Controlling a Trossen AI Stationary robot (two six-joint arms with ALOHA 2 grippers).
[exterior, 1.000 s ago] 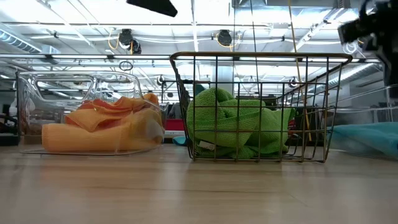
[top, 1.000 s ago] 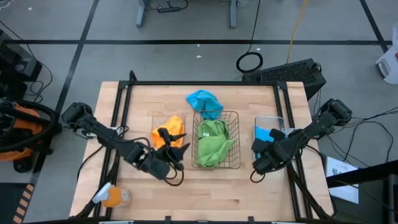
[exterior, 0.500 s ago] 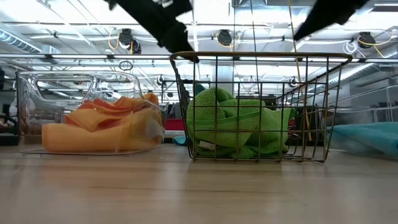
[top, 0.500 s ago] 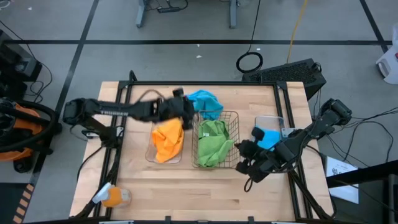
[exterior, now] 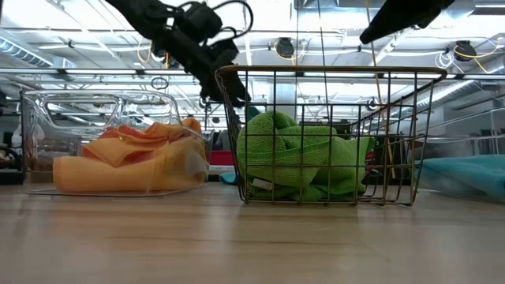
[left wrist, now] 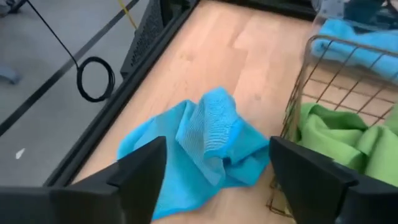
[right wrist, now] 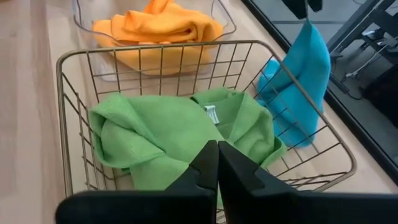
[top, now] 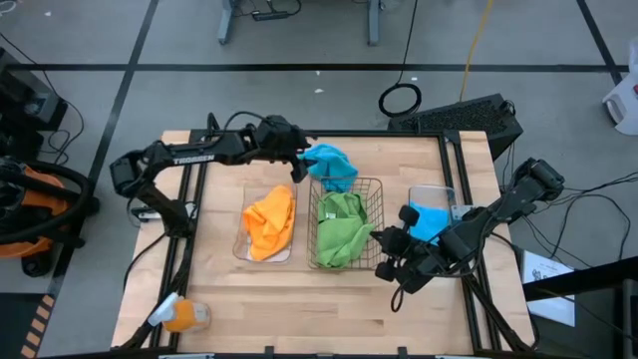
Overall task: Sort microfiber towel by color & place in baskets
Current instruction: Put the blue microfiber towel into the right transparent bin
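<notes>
Three baskets stood in a row across the middle of the desk (top: pixel 219 309) in the high view. The clear plastic basket on the left (top: pixel 246 249) held orange towels (top: pixel 269 221) bunched together; how many could not be told. The wire basket (top: pixel 379 261) in the centre held green towels (top: pixel 341 229), again too crumpled to count. The clear basket on the right (top: pixel 427 191), partly covered by the right arm, held one blue towel (top: pixel 431 219).

A second blue towel (top: pixel 329 165) lay loose on the desk just above the wire basket, toward the upper centre of the frame. The left gripper (top: pixel 299 158) hung right at that towel's left edge, and in the left wrist view its fingers (left wrist: pixel 140 171) were spread wide on either side of the cloth (left wrist: pixel 199 146), gripping nothing.

The right gripper (top: pixel 384 261) sat by the lower right corner of the wire basket, its fingers (right wrist: pixel 208 165) clenched together and empty.

One small orange-and-white object (top: pixel 179 314) lay at the lower left of the desk, well apart from the baskets.
</notes>
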